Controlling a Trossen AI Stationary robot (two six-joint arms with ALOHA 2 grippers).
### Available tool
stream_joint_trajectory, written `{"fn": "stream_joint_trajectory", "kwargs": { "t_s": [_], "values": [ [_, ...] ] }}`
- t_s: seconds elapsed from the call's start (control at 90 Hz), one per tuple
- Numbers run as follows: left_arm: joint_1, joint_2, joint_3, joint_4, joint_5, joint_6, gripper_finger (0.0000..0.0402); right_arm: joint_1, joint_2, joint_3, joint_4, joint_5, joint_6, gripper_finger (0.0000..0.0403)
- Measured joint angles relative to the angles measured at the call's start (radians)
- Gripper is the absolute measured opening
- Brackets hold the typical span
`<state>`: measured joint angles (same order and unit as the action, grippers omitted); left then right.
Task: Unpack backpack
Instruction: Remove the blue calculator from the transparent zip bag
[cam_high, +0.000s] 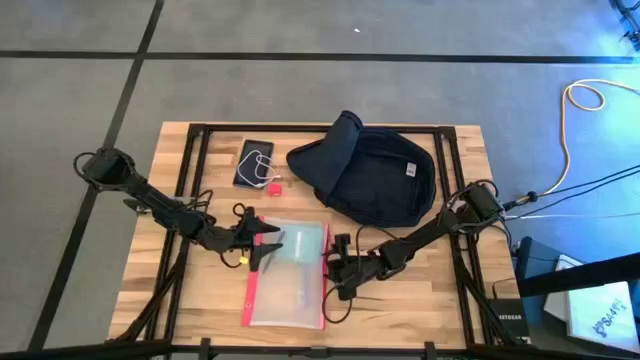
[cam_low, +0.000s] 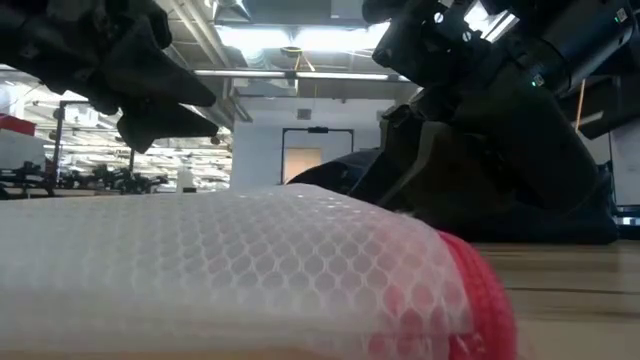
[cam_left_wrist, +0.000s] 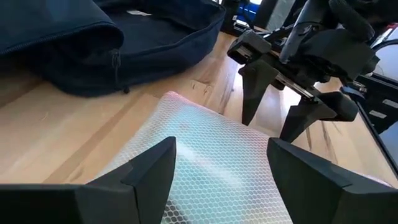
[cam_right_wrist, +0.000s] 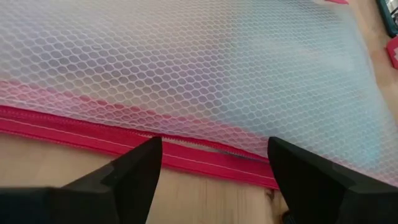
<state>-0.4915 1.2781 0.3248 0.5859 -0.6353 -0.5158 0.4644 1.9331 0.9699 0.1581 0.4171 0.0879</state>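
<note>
Lying at the table's far right, the dark navy backpack (cam_high: 372, 172) runs its long axis diagonally, opened flap toward far-left. Nearer, a clear mesh zip pouch (cam_high: 288, 272) with red edging lies between the left gripper (cam_high: 262, 243) and right gripper (cam_high: 338, 267), both spread.

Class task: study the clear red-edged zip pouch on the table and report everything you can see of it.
The zip pouch is a flat rectangle of translucent honeycomb mesh with a red zipper edge, apparently zipped. It lies flat on the wooden table, in front of the backpack, apart from it. The left gripper and right gripper, fingers open, flank it.
</note>
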Motion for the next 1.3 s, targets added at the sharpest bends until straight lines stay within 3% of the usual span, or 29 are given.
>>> {"fn": "stream_joint_trajectory", "kwargs": {
  "t_s": [0.856, 1.3],
  "values": [
    [0.002, 0.0, 0.0, -0.001, -0.023, 0.027, 0.0239, 0.0, 0.0, 0.0, 0.0, 0.0, 0.0, 0.0276],
    [-0.008, 0.0, 0.0, 0.006, -0.026, 0.212, 0.0239, 0.0, 0.0, 0.0, 0.0, 0.0, 0.0, 0.0276]
  ]
}}
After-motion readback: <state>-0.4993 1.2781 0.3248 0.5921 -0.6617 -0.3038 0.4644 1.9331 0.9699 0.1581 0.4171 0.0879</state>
